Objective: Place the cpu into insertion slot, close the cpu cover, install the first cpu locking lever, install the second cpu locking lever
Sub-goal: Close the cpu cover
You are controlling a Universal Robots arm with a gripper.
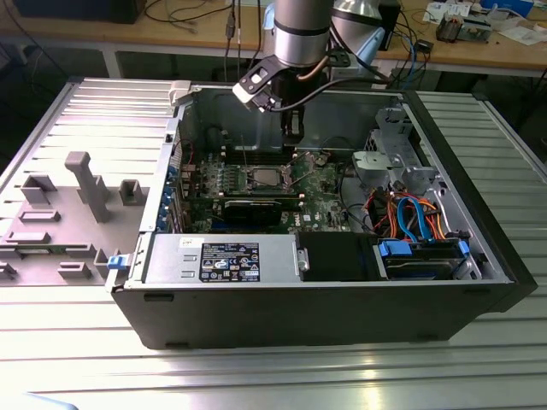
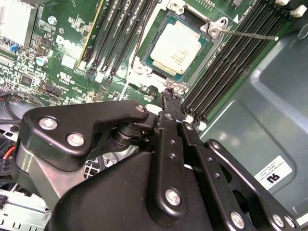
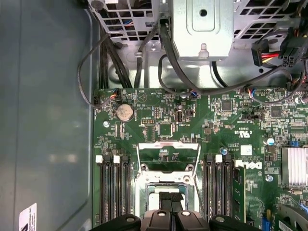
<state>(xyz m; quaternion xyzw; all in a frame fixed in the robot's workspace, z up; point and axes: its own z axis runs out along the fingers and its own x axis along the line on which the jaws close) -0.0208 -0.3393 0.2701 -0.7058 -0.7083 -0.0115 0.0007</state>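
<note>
Closing the cover looks like the step in hand, going by how things sit. The chip (image 2: 179,45) is already lying flat in the socket (image 2: 143,66), shiny side up and square to the rim, so that part reads as done. The cover (image 3: 168,144) seems to be tipped up off the socket in the first wrist view (I can see green board through its window, which is why I say so, but I wouldn't swear to the angle). The arm (image 1: 299,34) reaches down into the open computer case (image 1: 299,312) on the counter (image 1: 256,380). The jaws are pressed together with nothing between them, and their fingertips (image 2: 167,103) hang right at the socket's edge, between the two banks of memory slots (image 2: 231,72). Whether they actually touch metal I can't tell. My two cents on doing this well: use the closed tips as a blunt pusher on the frame only, never on the chip's top. Swing the plate down gently so it lands flat rather than cocked on one corner. Watch that thin wire lever (image 2: 250,34) poking out over the memory slots. It looks unlatched, and it needs to be clear of the plate or the cover won't seat. Go slow, since a skewed push could shift the chip in its seat.
</note>
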